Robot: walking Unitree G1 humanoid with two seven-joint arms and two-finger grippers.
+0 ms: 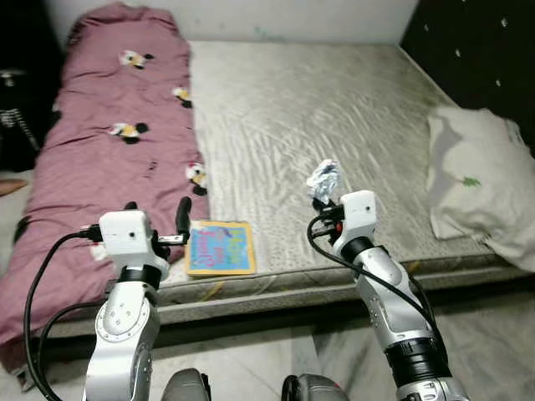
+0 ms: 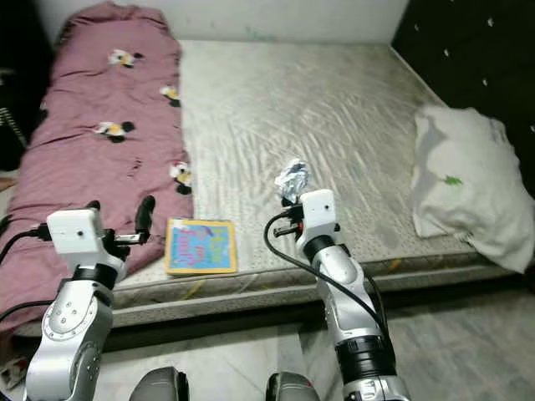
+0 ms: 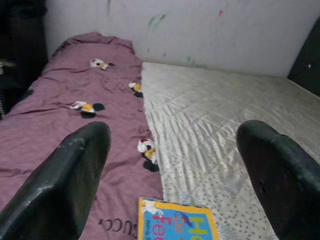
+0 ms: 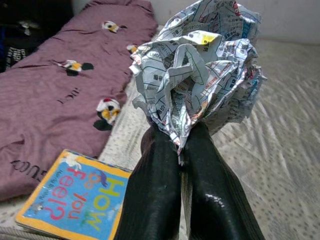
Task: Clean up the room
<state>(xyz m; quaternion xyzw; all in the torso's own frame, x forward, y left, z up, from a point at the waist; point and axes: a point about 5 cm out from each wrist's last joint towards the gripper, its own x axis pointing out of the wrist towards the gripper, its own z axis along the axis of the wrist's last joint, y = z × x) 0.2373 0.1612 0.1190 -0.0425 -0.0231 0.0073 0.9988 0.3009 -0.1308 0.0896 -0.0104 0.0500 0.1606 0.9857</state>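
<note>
Right hand (image 4: 182,150) pinched tight on crumpled printed paper wad (image 1: 323,180), glossy, creased, held above quilted grey mattress (image 1: 334,109) near front edge. Left hand (image 3: 175,165) spread wide, holding nothing, above flat square picture book (image 1: 221,247) at mattress front edge. Mauve blanket (image 1: 117,125) with duck prints along mattress left; white pillow (image 1: 476,184) at right

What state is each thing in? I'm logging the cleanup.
Crumpled paper: pinched in the right gripper, held above the mattress.
Left gripper: open, empty, hovering by the book.
Book: closed, flat near the mattress edge.
Maroon blanket: spread, rumpled.
Pillow: lying on the mattress's right side.
</note>
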